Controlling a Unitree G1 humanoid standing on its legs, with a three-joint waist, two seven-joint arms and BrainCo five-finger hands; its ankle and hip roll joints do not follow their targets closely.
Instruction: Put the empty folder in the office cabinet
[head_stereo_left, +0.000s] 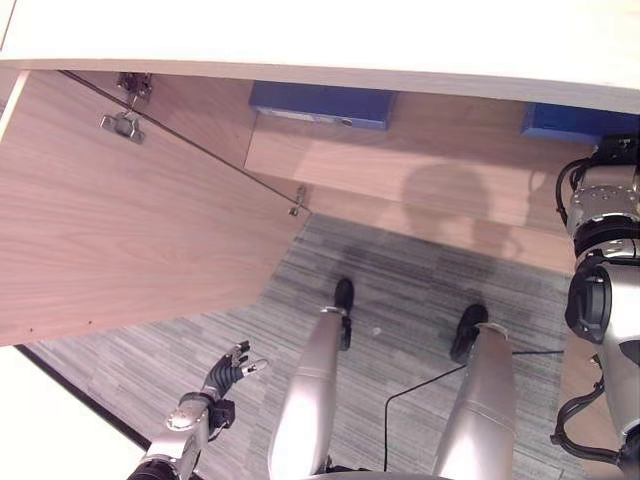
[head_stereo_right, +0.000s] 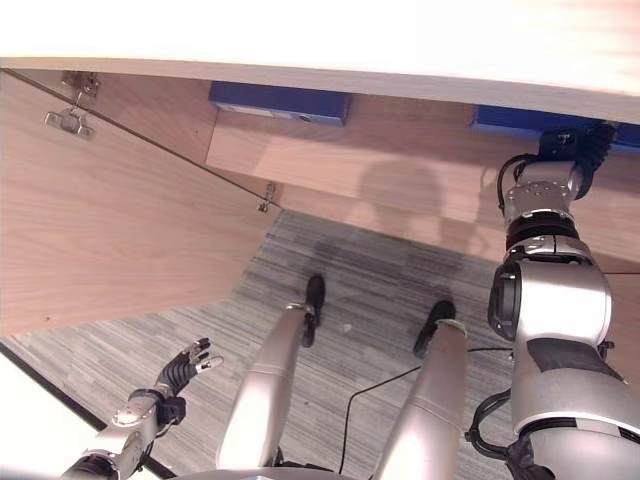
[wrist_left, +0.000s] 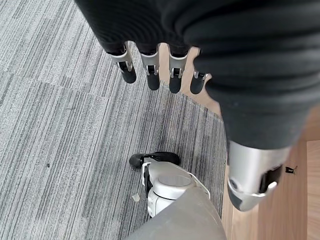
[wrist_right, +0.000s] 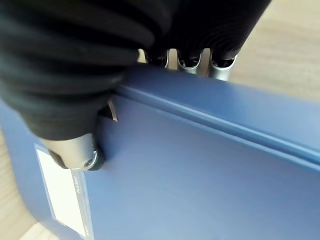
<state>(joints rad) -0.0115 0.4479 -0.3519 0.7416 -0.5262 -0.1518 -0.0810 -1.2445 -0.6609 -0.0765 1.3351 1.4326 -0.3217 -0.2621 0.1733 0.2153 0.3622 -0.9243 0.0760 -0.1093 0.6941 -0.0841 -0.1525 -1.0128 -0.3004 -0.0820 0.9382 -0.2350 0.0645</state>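
Two folders: both blue, both on the cabinet shelf (head_stereo_right: 400, 160); one sits idle toward my left (head_stereo_right: 280, 102), the other (wrist_right: 210, 170) is the one my right hand is on, over at the right end of the shelf.
Right hand (head_stereo_right: 585, 145): up at the shelf, clamped on that folder.
Right fingers (wrist_right: 220, 67): hooked over the folder's far edge, slightly apart side by side, tips hidden behind it.
Right thumb (wrist_right: 80, 152): flat on the near blue face, just beside the white spine label (wrist_right: 62, 195), so the folder is pinched between thumb and fingers.
Folder vs shelf: can't tell if it's resting on the wood or just held above it.
Left hand (head_stereo_left: 232, 370): hanging low by my side over the grey carpet (head_stereo_left: 400, 290), holding nothing.
Left fingers (wrist_left: 150, 75): loose, slightly apart, pretty much straight.
Cabinet door (head_stereo_left: 120, 220): swung open on my left, hinges (head_stereo_left: 122, 124) showing near its top.
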